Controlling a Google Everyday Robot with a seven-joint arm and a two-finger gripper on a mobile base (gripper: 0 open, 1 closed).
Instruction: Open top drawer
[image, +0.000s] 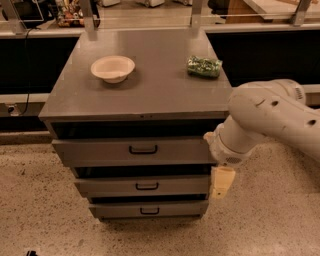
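Hand (221, 182), tip down, just below right end of top drawer (135, 150); grip unclear.

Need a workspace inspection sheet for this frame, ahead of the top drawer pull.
Surface: grey cabinet top, holds two items.
Job's things: top drawer, dark gap above its front; black handle centred, nothing touching it.
Clutter: cream bowl on the left, green packet on the right, both on the cabinet top.
Grippers: gripper hangs by the right end of the middle drawer, away from the handle.
Cables: dark cable behind the cabinet, far left.
Surroundings: speckled floor; dark counter behind.
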